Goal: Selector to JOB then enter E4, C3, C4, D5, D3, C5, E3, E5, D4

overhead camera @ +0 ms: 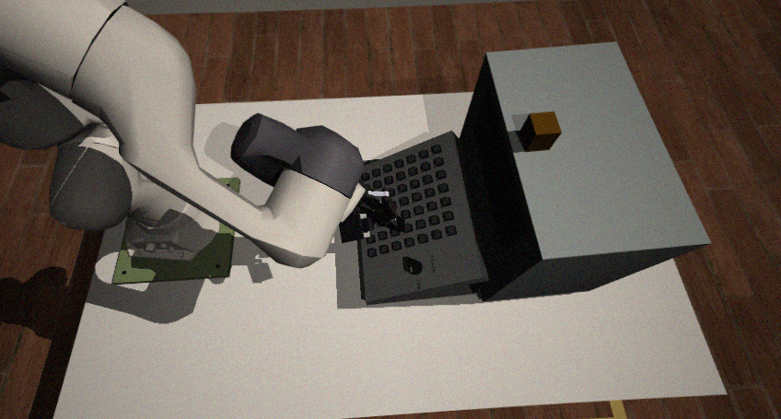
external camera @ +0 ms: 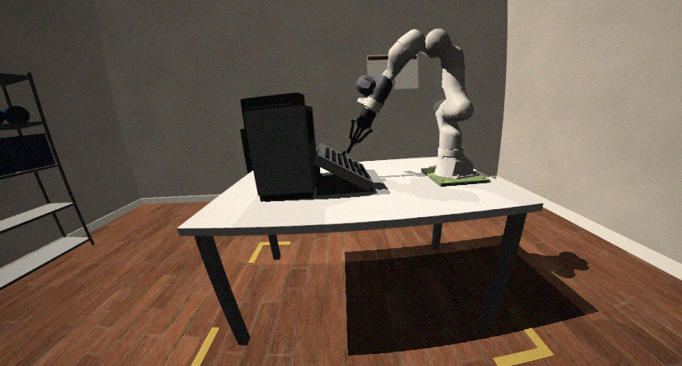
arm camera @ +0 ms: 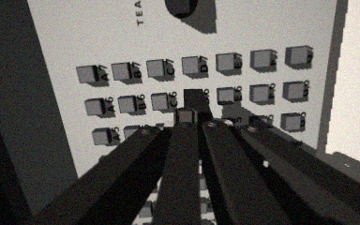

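Observation:
The keypad panel (overhead camera: 448, 267) (arm camera: 121, 37) slopes up toward the cabinet, with several rows of dark square keys. The selector (overhead camera: 412, 265) (arm camera: 182, 7) is a dark round knob beside row 7; which label it points at is not clear. My gripper (overhead camera: 402, 227) (external camera: 347, 152) (arm camera: 192, 104) is shut and empty. Its tip is over the D column in the wrist view, around D5, and hides that key; contact cannot be told. The D6 key lies in shadow just beyond the tip. The E6 key (arm camera: 225, 95) and C6 key (arm camera: 160, 101) show beside it. No key looks lit.
A large grey cabinet (overhead camera: 602, 141) (external camera: 282, 152) stands directly behind the panel's raised edge. An orange block (overhead camera: 542, 132) sits on it. The arm's green base plate (overhead camera: 222, 261) (external camera: 459, 180) is on the white table (overhead camera: 273, 354) (external camera: 363, 214), opposite the cabinet.

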